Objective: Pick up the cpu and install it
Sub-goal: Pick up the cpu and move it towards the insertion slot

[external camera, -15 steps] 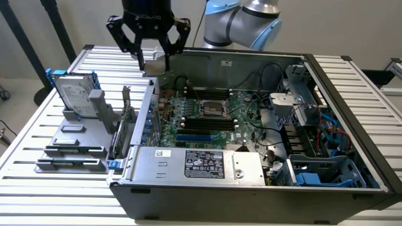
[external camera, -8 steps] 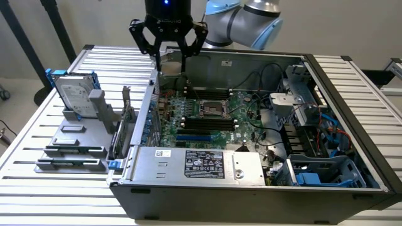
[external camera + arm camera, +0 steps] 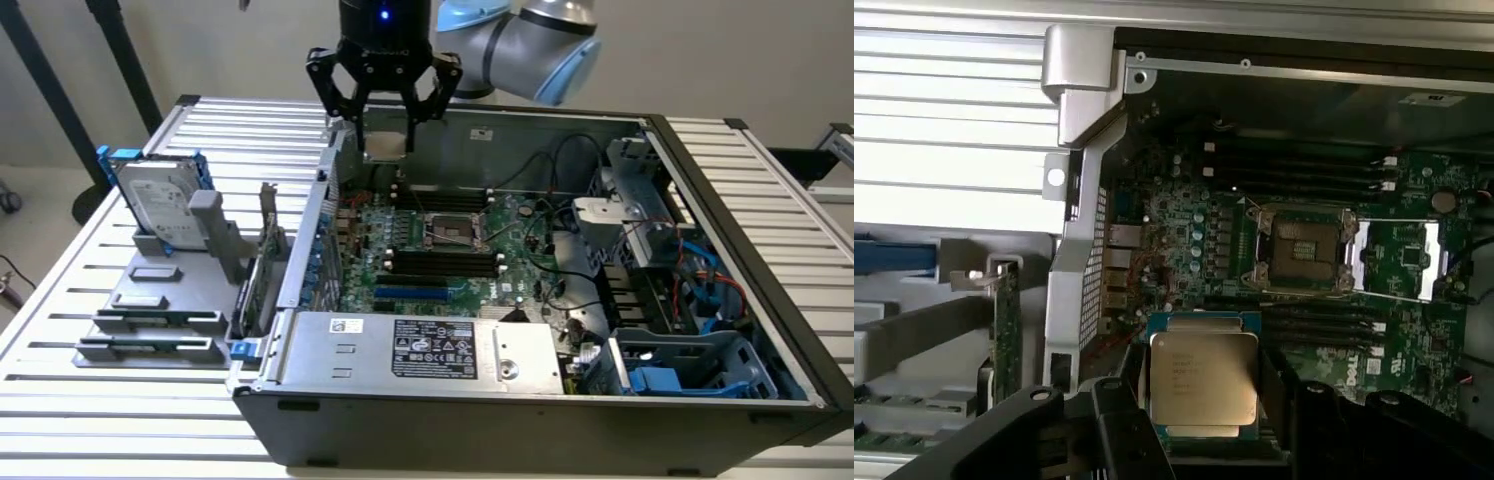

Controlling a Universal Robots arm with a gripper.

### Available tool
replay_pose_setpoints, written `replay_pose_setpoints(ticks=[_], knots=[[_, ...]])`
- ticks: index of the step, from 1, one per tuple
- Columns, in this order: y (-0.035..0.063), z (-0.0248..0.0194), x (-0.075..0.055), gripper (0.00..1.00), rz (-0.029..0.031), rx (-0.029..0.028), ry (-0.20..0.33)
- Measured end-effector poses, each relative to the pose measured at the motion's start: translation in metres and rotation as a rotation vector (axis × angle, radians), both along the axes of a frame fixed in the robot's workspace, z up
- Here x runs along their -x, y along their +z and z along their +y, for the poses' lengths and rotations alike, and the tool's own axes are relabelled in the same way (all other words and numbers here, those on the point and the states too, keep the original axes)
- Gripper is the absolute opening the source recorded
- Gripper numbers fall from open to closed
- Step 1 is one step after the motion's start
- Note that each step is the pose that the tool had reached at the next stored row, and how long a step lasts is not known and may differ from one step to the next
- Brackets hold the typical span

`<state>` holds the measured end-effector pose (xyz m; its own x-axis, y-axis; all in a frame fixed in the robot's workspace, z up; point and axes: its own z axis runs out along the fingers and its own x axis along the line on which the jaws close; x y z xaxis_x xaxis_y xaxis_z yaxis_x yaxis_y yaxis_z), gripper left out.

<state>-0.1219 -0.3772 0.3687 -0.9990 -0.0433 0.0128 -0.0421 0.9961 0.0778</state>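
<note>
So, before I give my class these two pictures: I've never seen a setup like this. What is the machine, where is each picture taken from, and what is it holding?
The machine is a robot arm that ends in a black gripper, a claw with fingers. One picture comes from a camera standing off the arm that sees the whole scene. The other comes from a camera on the arm's wrist, looking past the fingers. On a slatted metal table lies an open computer case with its green motherboard showing. On the exterior view's left, a grey rack holds a hard drive in a blue frame. The gripper is shut on the cpu, a small silver square chip, above the case. The board's open socket has no chip in it.
</note>
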Motion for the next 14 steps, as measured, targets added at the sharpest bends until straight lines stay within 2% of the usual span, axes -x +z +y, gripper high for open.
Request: replay_pose_setpoints(ticks=[14], knots=[[-0.0223,0.0239,-0.045,0.55,0.0001,-0.0065,0.000]])
